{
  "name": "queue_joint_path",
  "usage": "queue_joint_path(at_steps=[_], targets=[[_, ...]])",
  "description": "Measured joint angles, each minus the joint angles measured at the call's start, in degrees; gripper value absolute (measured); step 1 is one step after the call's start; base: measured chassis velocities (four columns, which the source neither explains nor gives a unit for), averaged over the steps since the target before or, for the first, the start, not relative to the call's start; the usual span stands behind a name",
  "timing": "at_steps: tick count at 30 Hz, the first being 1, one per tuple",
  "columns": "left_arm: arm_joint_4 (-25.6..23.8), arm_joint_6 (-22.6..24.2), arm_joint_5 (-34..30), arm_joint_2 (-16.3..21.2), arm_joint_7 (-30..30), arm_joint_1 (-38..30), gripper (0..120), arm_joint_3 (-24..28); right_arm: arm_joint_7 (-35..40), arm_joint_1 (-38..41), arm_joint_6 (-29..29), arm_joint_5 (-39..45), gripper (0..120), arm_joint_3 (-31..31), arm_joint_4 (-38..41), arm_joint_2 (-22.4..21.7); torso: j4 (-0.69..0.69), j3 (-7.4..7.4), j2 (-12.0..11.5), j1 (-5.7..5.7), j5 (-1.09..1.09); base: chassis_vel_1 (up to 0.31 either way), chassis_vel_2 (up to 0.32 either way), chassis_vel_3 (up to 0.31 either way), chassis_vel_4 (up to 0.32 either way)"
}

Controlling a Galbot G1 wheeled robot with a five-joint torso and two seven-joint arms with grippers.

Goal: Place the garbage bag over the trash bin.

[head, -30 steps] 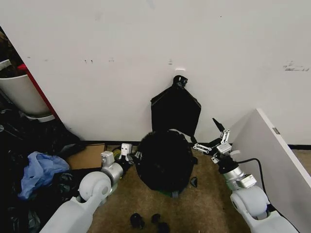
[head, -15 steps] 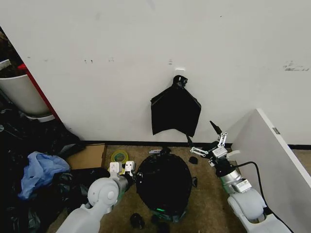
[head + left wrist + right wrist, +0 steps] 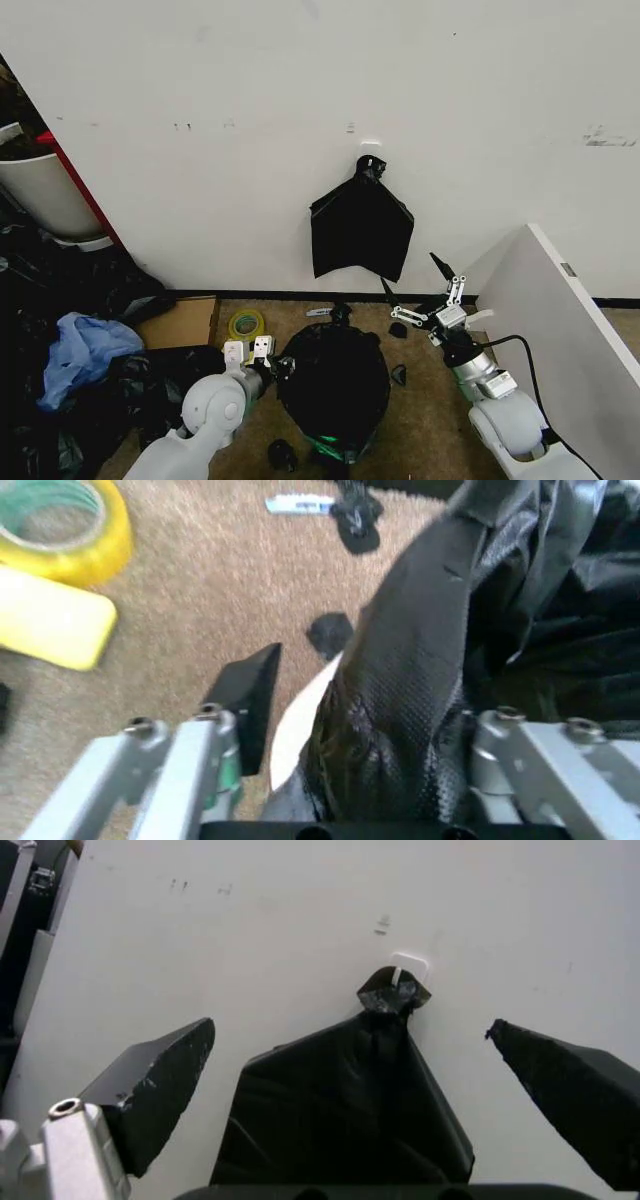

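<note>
The glossy black garbage bag (image 3: 333, 385) is draped over the trash bin on the floor before me, so the bin is hidden in the head view. In the left wrist view a thick fold of the bag (image 3: 400, 675) lies between my left gripper's fingers, and a white strip of the trash bin (image 3: 300, 720) shows beside it. My left gripper (image 3: 262, 360) is at the bag's left edge, opening around that fold. My right gripper (image 3: 412, 278) hovers open above the bag's right side, holding nothing and facing the wall.
A flat black bundle (image 3: 362, 235) hangs from a hook (image 3: 405, 964) on the wall behind. A yellow tape roll (image 3: 245, 323) and cardboard (image 3: 180, 320) lie left of the bag. A white panel (image 3: 570, 330) stands right. A white tub (image 3: 40, 190) and dark bags crowd the left.
The bag has come down from a tall bulge and now sits lower. My left gripper moved down and toward me with the bag's edge. The right gripper shifted slightly left.
</note>
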Motion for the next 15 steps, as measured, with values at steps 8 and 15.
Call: queue_joint_path(at_steps=[8,15], targets=[[-10.0,0.4,0.6,3.5,-8.1,2.3,85,-1.4,3.7,-0.2,-4.6,2.3,100,0.1,0.5,0.0,0.01,0.00,0.0,0.00,0.00,0.000,0.000,0.000,0.000],[-12.8,-0.4,-2.6,5.1,-10.5,2.1,100,-2.0,6.7,0.1,-7.2,2.9,100,0.2,0.8,0.3,0.01,0.00,0.0,0.00,0.00,0.000,0.000,0.000,0.000]])
